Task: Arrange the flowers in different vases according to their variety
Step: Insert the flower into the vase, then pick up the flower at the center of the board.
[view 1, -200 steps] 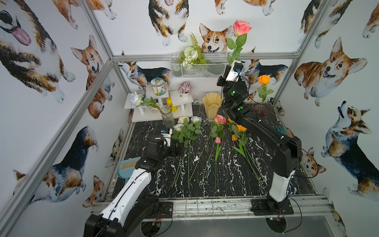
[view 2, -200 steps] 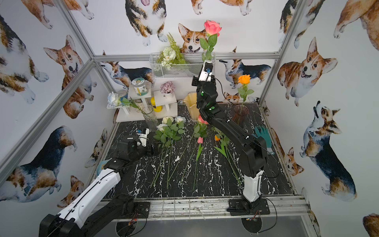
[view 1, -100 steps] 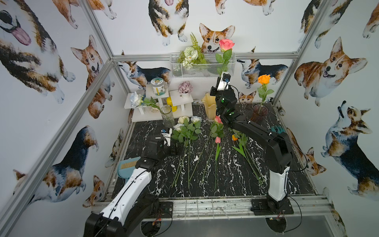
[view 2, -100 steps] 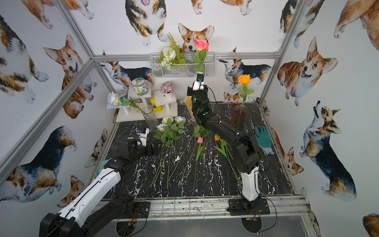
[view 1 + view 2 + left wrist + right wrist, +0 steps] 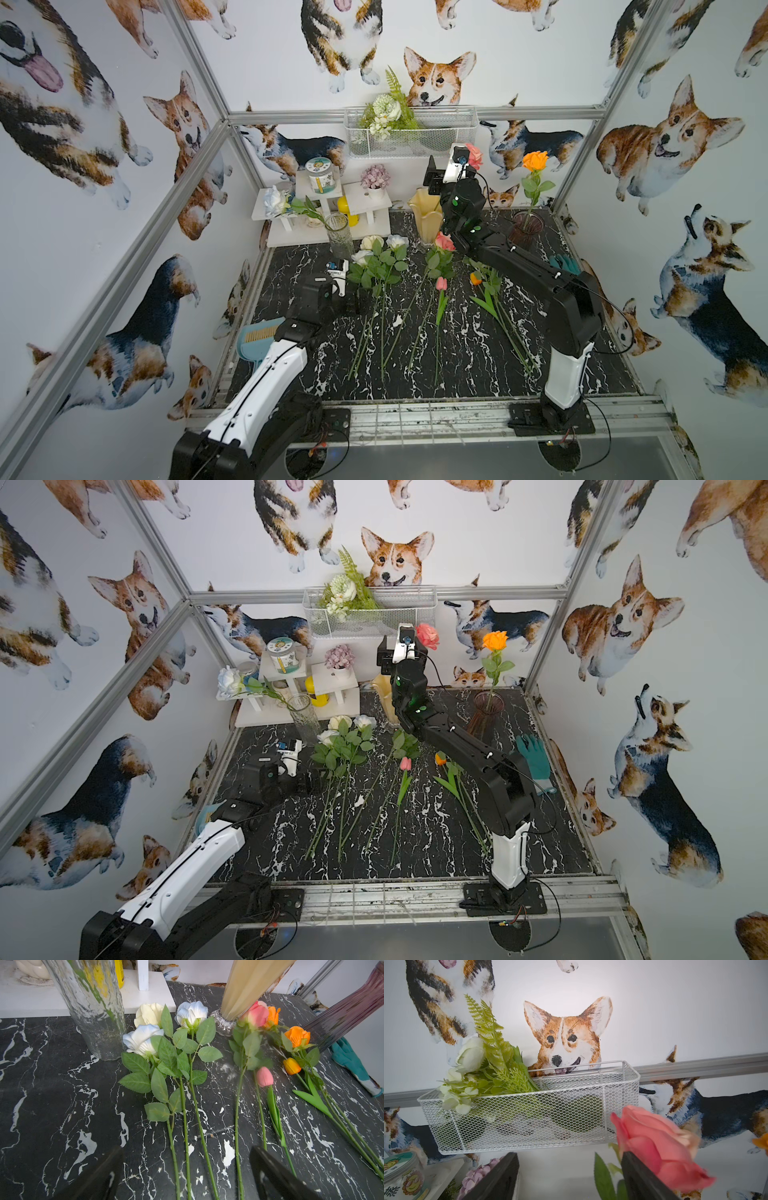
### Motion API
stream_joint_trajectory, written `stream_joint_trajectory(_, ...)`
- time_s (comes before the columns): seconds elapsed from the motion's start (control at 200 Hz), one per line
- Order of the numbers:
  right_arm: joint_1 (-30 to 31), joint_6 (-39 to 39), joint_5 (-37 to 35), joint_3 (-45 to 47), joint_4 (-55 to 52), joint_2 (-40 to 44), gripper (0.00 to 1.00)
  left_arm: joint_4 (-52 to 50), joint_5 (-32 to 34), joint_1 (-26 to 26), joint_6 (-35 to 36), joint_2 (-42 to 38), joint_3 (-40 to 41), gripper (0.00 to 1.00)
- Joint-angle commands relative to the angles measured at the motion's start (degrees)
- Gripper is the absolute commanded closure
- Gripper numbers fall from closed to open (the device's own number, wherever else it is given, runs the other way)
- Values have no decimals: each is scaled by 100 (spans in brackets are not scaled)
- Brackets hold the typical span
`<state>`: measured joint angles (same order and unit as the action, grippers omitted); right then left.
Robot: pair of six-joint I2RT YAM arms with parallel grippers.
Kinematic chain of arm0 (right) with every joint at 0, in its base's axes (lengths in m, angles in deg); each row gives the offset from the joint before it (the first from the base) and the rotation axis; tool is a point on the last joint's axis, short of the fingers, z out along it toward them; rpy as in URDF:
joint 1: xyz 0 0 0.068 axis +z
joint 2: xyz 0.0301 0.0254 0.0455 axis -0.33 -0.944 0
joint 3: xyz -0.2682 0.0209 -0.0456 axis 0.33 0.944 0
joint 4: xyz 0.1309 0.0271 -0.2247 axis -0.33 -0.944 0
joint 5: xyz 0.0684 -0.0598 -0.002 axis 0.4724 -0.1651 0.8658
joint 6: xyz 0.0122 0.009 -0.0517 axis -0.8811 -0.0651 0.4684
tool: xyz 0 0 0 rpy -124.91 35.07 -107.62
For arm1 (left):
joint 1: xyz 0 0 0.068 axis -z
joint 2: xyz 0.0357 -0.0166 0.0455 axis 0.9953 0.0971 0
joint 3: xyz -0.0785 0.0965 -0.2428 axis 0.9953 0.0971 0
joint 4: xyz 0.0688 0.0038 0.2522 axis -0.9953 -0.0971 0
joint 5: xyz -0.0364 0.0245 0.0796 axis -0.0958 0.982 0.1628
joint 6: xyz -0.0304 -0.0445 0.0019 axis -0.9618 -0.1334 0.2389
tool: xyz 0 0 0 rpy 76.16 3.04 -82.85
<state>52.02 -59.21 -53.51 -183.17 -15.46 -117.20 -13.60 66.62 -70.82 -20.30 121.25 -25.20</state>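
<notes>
While the right gripper (image 5: 571, 1180) hangs spread above the cream-yellow vase (image 5: 426, 216), we find the pink rose (image 5: 660, 1147) standing unclamped just beside one finger (image 5: 643, 1178); the left gripper (image 5: 186, 1153) gapes too.

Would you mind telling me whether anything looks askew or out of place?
The white rose in the clear glass vase leans far over, its bloom out toward the white shelf, while the orange rose stands upright in the purple vase.

The left arm (image 5: 266, 374) has a black lower link and a white upper link traced by a thin black cable, the right arm a white lower link and a black upper link; each has black joints, a white wrist camera block and flat black fingers (image 5: 270, 1172), with black bases at the front edge of the worktop (image 5: 469, 374).
</notes>
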Motion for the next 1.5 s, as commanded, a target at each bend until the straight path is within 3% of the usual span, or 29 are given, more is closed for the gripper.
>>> stream_joint_trajectory(0.0, 18, -118, 71, 127, -166, 220, 14, -88, 40, 18, 6, 24, -52, 0)
stream_joint_trajectory(0.21, 38, -488, 249, 832, -682, 915, 8, -247, 209, 199, 42, 245, -127, 0)
stream_joint_trajectory(0.54, 60, -1366, 765, 2108, -1805, 2198, 9, -516, 579, 614, 64, 645, -271, 0)
stream_joint_trajectory(0.916, 64, -1908, 2247, 2852, -3492, 3138, 11, -561, 1165, 1469, -304, 1753, -719, 2)
stream_joint_trajectory(1.106, 41, -2123, 2919, 3162, -4253, 3571, 11, -580, 1382, 1677, -581, 2411, -1064, 9)
stream_joint_trajectory(1.496, -387, -2495, 3270, 4053, -4535, 4541, 13, -765, 1613, 1970, -1053, 3423, -1570, 26)
